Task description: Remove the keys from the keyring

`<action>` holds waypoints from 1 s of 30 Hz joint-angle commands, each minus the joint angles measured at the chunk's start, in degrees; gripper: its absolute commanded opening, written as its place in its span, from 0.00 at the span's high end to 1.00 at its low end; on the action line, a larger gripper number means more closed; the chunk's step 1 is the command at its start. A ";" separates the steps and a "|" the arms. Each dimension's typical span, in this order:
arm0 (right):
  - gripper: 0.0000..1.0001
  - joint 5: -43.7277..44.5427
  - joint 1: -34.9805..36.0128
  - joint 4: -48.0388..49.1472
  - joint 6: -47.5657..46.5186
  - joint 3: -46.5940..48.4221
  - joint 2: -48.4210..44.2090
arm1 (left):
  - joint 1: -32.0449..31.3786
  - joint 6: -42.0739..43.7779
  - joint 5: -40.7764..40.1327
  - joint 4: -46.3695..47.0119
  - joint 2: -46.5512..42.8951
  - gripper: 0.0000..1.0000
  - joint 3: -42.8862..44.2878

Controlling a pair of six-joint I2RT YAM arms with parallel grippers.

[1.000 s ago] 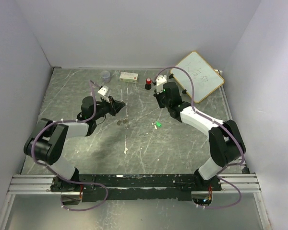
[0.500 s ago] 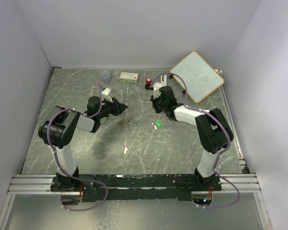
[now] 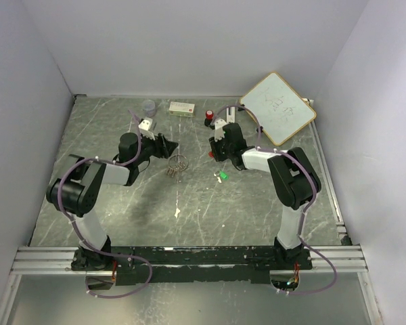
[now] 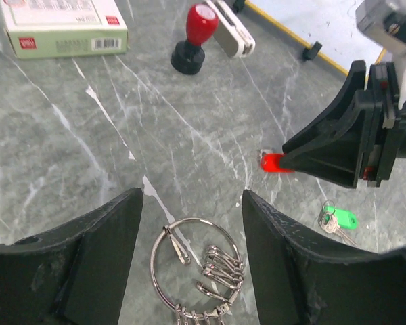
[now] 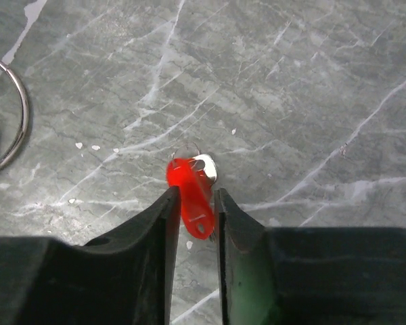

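Overhead view, close wrist views sharing keyring [image 4: 220, 271]

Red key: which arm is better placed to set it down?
Right. The right hand is opening around the red key on the table, off the keyring; the left hand hangs open above the keyring.

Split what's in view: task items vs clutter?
Job:
keyring
red key, on the table between the right gripper's opening fingers, off the ring
green key, lying apart from the ring

Clutter:
red-topped stamp
green-and-white box
clear cup
whiteboard
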 commanded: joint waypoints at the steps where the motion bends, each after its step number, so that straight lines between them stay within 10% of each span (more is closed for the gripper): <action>1: 0.64 0.07 -0.40 2.52 -0.25 1.49 -0.23 | 0.53 2.87 -2.95 -0.57 -4.94 0.28 -1.34; 9: 0.50 7.25 -0.48 5.10 0.53 -2.05 -8.78 | 0.53 4.91 -5.59 -3.98 -14.74 0.13 -4.77; 10: 0.41 8.62 -0.49 5.31 1.21 -2.62 -10.18 | 0.53 5.17 -6.25 -4.84 -16.15 0.08 -5.23; 11: 0.07 9.99 -0.47 5.75 1.67 -3.63 -11.61 | 0.53 5.42 -7.04 -5.74 -17.40 0.05 -5.74; 12: 0.01 11.82 -0.49 6.33 2.36 -5.08 -13.22 | 0.53 5.58 -7.85 -6.80 -18.84 0.03 -6.13; 18: 0.00 24.75 -0.49 10.11 5.43 -12.79 -23.09 | 0.58 6.86 -14.19 -13.95 -26.99 0.03 -8.69; 24: 0.00 40.37 -0.40 5.93 8.82 -14.95 -31.10 | 0.62 7.81 -19.18 -20.84 -32.89 0.38 -9.08; 25: 0.00 43.05 -0.40 5.88 8.81 -15.60 -32.61 | 0.62 7.90 -19.60 -21.33 -33.91 0.02 -9.32; 30: 0.00 51.86 -0.32 7.50 8.23 -19.49 -41.99 | 0.62 8.12 -22.61 -22.38 -39.68 0.04 -11.53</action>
